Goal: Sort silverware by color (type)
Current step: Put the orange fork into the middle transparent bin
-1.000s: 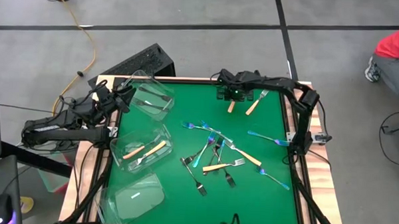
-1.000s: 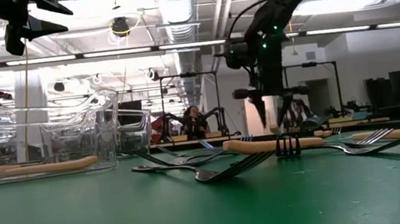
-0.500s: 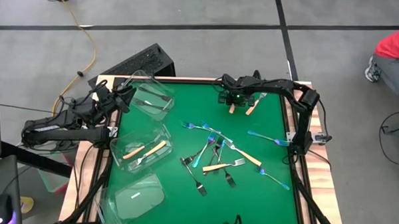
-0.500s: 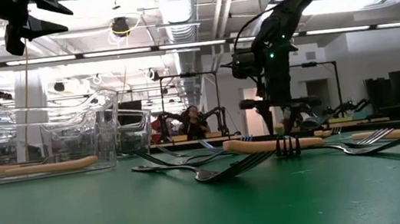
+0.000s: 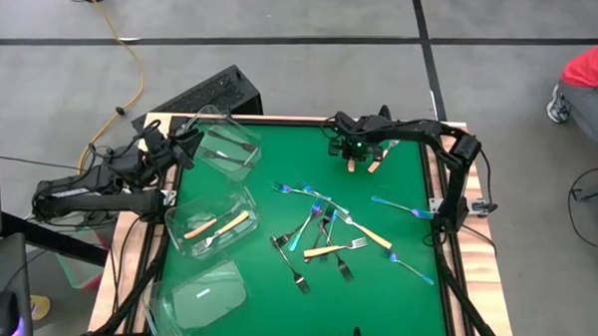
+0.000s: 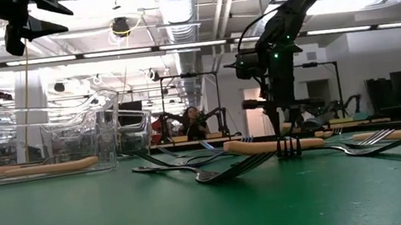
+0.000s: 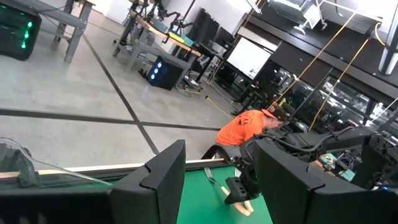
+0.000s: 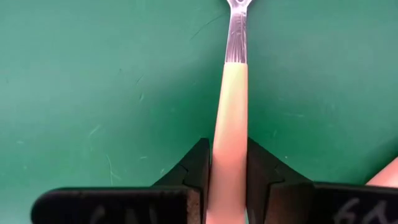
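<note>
High view: right gripper [image 5: 354,156] down at the table's far edge over a cream-handled fork [image 5: 351,162]; left gripper [image 5: 185,144] waits above the tubs.

Right wrist view: fingers [image 8: 198,163] pinch the cream handle, ready for lifting.

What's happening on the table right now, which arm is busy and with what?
The right gripper is down at the far side of the green table, its fingers closed against the handle of a cream-handled fork that lies flat on the mat. The left gripper waits open above the far clear tub. The middle tub holds two cream-handled forks, and a loose pile of forks remains mid-table.
</note>
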